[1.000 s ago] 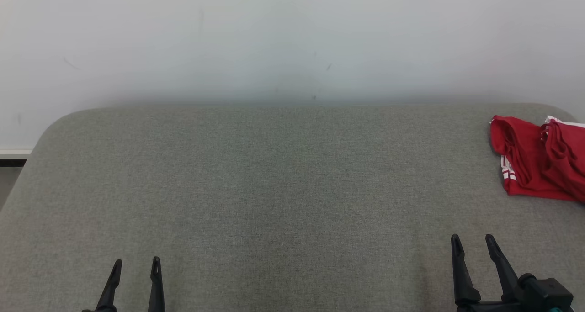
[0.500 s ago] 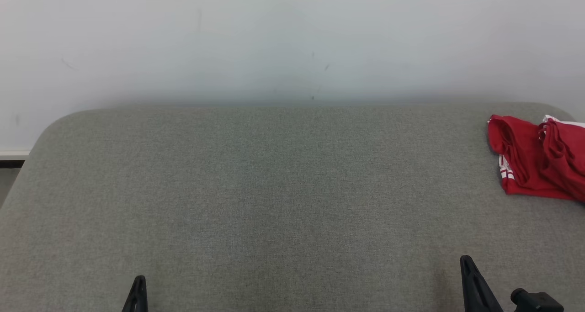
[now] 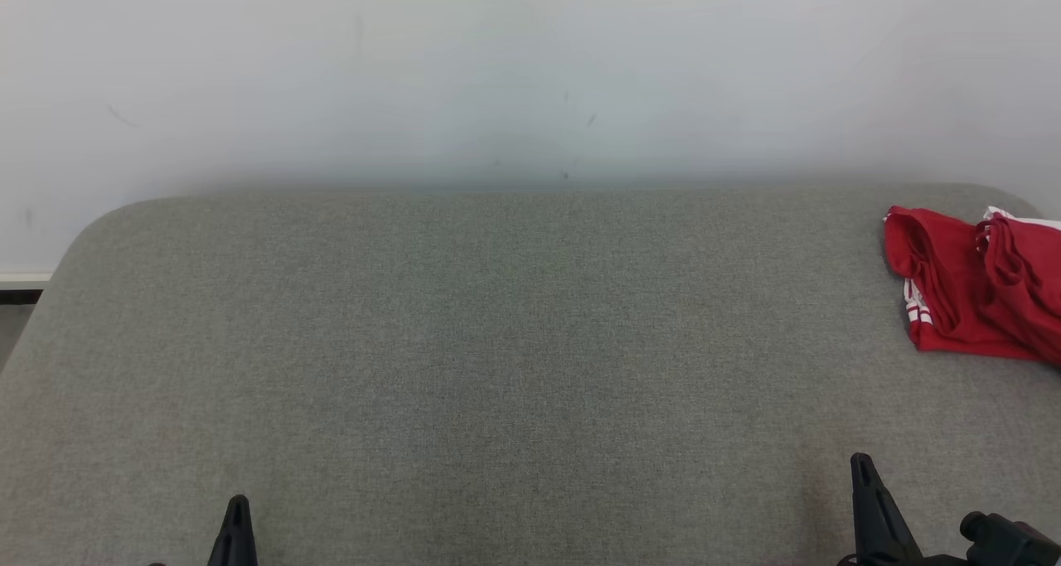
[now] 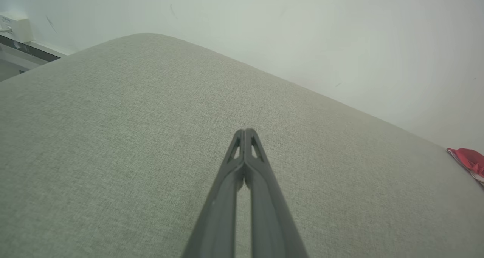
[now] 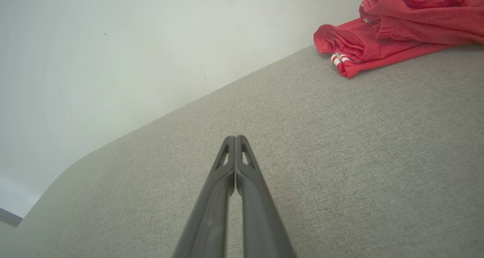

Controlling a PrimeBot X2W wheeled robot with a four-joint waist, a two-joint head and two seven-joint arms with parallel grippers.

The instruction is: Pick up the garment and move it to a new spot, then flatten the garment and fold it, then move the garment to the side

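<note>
The garment (image 3: 974, 288) is red with white stripes and lies crumpled at the far right of the grey padded table (image 3: 497, 342), partly cut off by the head view's right edge. It also lies at the upper right of the right wrist view as a red garment (image 5: 393, 27) and as a small red patch of garment (image 4: 469, 161) at the right edge of the left wrist view. My left gripper (image 4: 245, 131) is shut with nothing in it, low at the table's near left (image 3: 237, 504). My right gripper (image 5: 235, 139) is shut and empty at the near right (image 3: 862, 466), well short of the garment.
A plain white wall (image 3: 530, 69) rises behind the table's rounded far edge. Past the table's left corner a strip of floor and a white baseboard (image 3: 21, 280) show. A white box (image 4: 13, 27) sits on the wall at the far left of the left wrist view.
Both grippers have shut from open. Both have dropped lower in the head view, and the right one has shifted slightly right. The garment lies as before.
</note>
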